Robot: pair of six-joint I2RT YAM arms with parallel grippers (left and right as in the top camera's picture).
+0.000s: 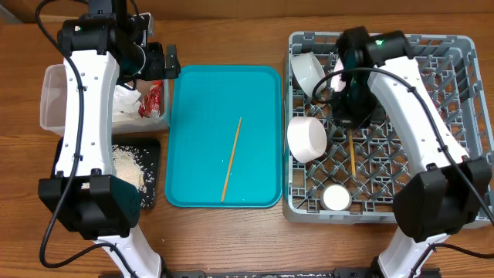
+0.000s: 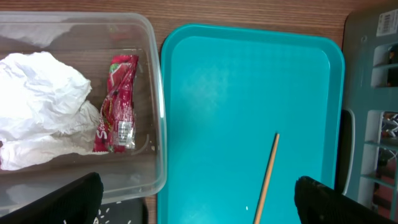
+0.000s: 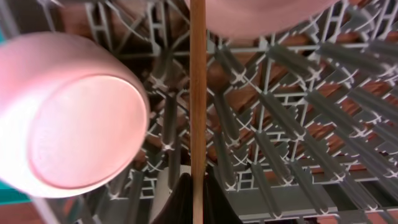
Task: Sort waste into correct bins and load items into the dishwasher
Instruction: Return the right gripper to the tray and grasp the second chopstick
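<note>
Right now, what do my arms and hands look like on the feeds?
Both match: left arm and right arm have smooth white shells between bulky black joint housings, with thin black cables looping alongside. A small green light glows on the right arm's top joint. The left hand and right hand are black throughout.

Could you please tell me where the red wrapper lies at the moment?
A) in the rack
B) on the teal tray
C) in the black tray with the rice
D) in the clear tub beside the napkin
D: the wrapper lies inside the tub, right beside the napkin.
</note>
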